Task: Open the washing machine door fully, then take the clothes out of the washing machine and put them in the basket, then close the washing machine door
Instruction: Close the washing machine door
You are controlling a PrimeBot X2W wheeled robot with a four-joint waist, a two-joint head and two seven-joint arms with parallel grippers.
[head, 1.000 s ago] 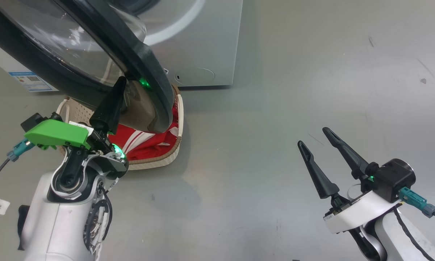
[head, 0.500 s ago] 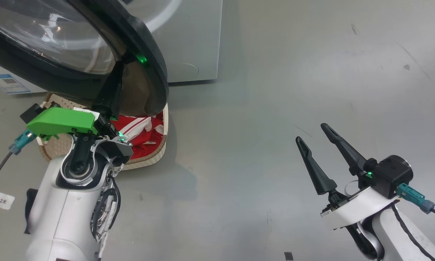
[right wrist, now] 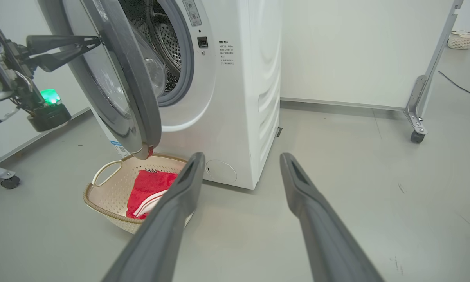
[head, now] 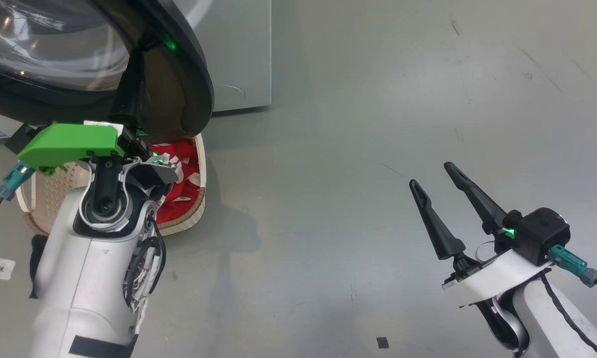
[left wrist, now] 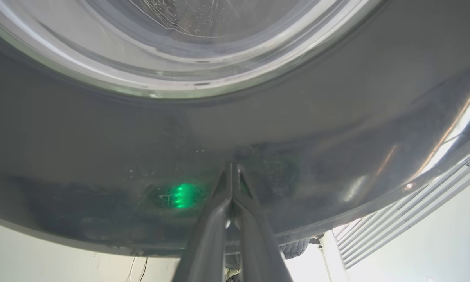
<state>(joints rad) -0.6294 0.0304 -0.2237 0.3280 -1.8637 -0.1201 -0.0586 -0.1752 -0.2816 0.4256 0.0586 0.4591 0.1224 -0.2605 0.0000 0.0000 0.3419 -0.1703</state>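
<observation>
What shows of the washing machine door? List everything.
The door is round, with a wide glossy dark rim and a clear glass bowl bulging toward the white washing machine. It stands partly open, swung out from the front, with its lower edge above the basket. The left tool, shut, has its tips against the rim's outer face, where a green light is reflected.

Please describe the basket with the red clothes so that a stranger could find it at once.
Find the big white washing machine with its round door standing open. On the grey floor just below that door sits a cream basket with a brown rim. Unlike the other pale basket far off across the room, it holds red clothes with white stripes.
</observation>
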